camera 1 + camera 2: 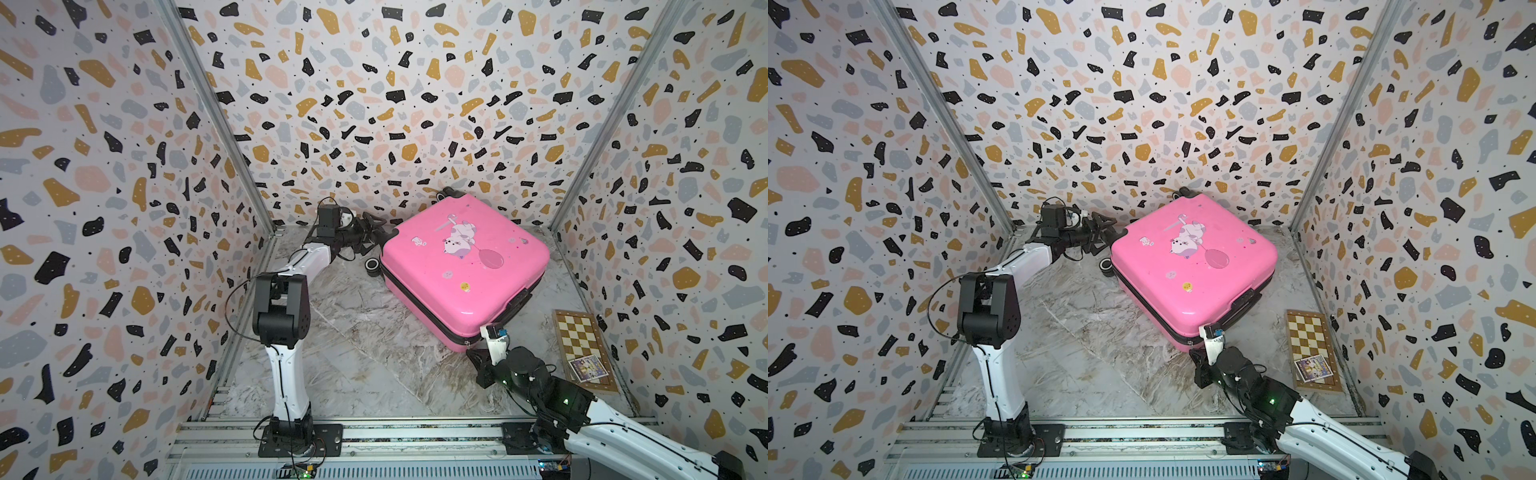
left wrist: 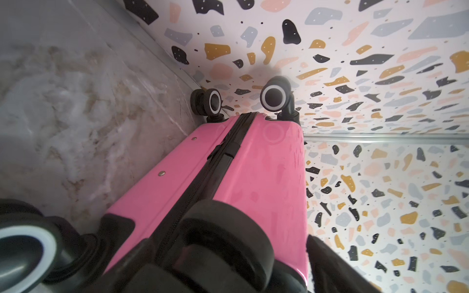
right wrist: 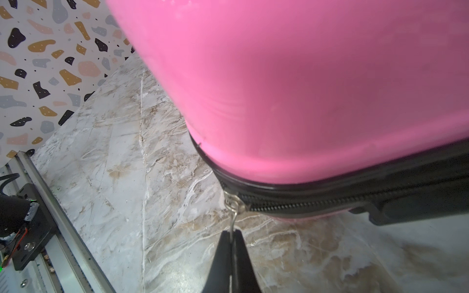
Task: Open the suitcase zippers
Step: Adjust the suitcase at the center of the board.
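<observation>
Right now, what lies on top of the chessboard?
A small printed card lies on the near end of the chessboard. The squares under it are covered, and its print is too small to read.

Left arm point(image 1: 291, 382) cased in white with black joint housings, black cable point(image 1: 227, 305) looped alongside, black base plate point(image 1: 328, 438) fastened by screws, right arm point(image 1: 615, 432) likewise white and black, right pincer point(image 3: 232, 243) formed of black tapered fingers point(image 3: 223, 253).
</observation>
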`<state>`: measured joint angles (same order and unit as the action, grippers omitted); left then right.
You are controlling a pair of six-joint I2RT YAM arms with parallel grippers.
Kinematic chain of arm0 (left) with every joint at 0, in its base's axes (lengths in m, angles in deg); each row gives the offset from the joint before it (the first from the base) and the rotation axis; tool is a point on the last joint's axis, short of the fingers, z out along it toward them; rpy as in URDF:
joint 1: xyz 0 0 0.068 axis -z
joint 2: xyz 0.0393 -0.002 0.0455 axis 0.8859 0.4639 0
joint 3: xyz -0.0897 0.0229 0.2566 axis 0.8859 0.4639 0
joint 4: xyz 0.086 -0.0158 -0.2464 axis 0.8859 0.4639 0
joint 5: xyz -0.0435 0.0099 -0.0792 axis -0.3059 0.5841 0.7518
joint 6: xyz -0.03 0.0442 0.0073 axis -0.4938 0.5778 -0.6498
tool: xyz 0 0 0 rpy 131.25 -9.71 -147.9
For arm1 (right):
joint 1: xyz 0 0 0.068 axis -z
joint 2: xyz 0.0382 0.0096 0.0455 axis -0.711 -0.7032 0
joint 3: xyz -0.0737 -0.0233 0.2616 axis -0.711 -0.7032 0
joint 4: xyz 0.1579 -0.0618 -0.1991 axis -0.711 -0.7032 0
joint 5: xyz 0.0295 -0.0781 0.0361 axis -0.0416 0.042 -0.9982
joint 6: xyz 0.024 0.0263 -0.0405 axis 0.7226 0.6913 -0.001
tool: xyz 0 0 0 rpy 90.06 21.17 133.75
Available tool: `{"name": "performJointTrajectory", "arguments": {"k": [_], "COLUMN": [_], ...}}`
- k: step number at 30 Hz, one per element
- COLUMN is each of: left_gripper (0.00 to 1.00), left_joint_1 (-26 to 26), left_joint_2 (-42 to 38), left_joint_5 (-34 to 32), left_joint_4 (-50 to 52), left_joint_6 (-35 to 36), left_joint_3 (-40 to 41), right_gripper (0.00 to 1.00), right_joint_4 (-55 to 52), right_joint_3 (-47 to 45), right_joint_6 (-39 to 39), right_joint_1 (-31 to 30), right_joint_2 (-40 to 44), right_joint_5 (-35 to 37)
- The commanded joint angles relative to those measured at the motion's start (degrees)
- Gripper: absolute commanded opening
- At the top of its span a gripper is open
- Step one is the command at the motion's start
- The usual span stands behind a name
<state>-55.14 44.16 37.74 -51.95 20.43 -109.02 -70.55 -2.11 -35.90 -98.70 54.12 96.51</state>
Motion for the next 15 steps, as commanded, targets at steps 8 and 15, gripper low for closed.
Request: {"name": "performJointTrajectory", "arguments": {"k": [8,15], "left_gripper": [0.41,0.37], "left_joint_1": [0.8,0.0], "left_joint_2": [-5.1,-16.4], "left_joint_5": [-0.3,-6.1], "left_joint_4": [-16.3,-15.4], "left_joint_6": [-3.7,0.5], "left_joint_3": [10.5,23.4], "right_gripper": [0.0,0.0], "right_joint_4": [-2.2,-2.4], "right_joint_3": [5.1,5.7], "right_joint_6": [-0.3,-1.3], "right_joint_1": [-1.2,-1.9], "right_joint_2": [0.5,-0.1], "right_joint_5": [-5.8,-8.5]}}
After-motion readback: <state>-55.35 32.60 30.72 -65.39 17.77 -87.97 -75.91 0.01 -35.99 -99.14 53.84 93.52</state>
